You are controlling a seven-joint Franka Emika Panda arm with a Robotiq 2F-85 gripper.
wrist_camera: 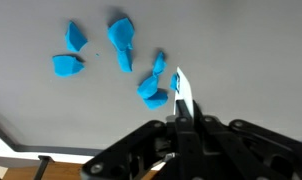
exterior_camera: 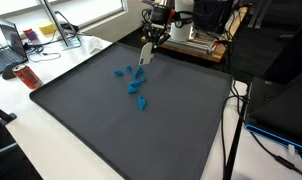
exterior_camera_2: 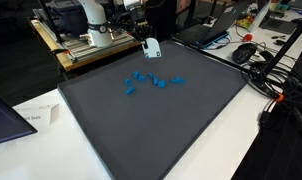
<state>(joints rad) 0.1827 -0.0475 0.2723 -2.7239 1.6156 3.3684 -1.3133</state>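
Observation, single moment. We see the Robotiq gripper (wrist_camera: 182, 120) clenched, its fingers pressed together on a thin white flat piece (wrist_camera: 184, 90). We cannot identify its material. The piece sticks out past the fingertips and shows a blue streak along one edge in the wrist view. In both exterior views the same piece (exterior_camera: 144, 56) (exterior_camera_2: 152, 48) hangs tilted directly under the gripper (exterior_camera: 148, 44) (exterior_camera_2: 145, 38).

Below the gripper lies a dark grey mat (exterior_camera: 111, 130) (exterior_camera_2: 161, 130). The white piece's lower end does not touch the mat.

Small blue irregular chunks (wrist_camera: 122, 42) are scattered on the mat just ahead of the fingertips. The closest one (wrist_camera: 153, 90) appears right beside the held piece in the wrist view, and contact between the two cannot be judged. The others (wrist_camera: 67, 66) lie further out, to the picture-left of the fingers in the wrist view. In both exterior views the cluster (exterior_camera: 133, 88) (exterior_camera_2: 141, 78) spreads from just beneath the gripper toward the mat's middle.
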